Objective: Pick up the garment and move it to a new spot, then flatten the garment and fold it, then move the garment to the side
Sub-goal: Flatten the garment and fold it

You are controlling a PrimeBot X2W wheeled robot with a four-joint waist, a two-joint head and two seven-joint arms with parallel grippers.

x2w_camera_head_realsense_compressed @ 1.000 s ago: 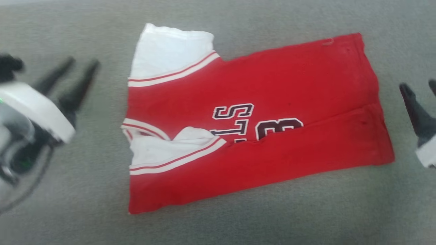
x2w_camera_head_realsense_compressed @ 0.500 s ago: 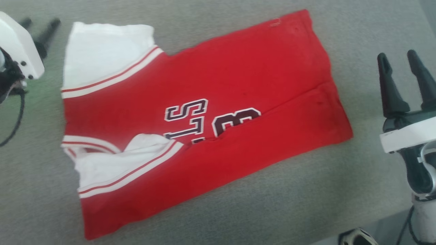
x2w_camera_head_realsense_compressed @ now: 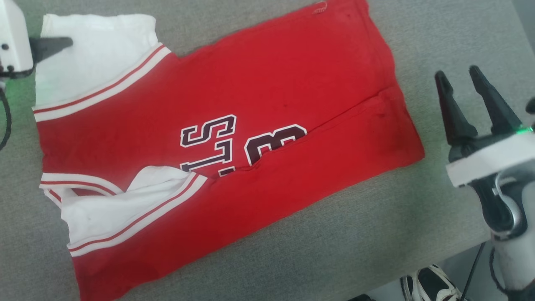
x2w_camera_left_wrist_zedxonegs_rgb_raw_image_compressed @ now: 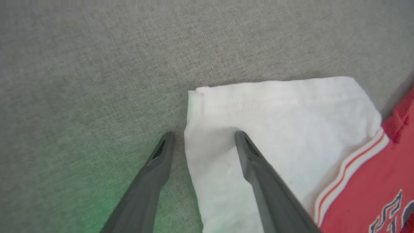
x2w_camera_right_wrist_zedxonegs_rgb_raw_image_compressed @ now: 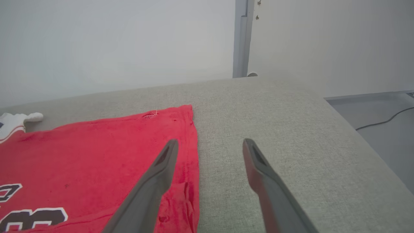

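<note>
The garment, a red jersey with white sleeves and dark lettering, lies spread on the grey cloth surface, its near long edge folded over the chest. My left gripper is open and straddles the far white sleeve's side edge, one finger over the sleeve, the other over bare cloth. In the head view one of its fingers lies over that sleeve. My right gripper stands open just right of the red hem. In the right wrist view the right gripper has its left finger above the hem.
The surface's edge runs across the lower right of the head view, with a shoe and a cable on the floor beyond it. The right wrist view has a pale wall, a grey post and floor with a cable at the right.
The head camera has shifted, so the garment sits further left and higher. My left gripper has come from beside the garment onto the far white sleeve's edge. The right gripper has come into fuller view.
</note>
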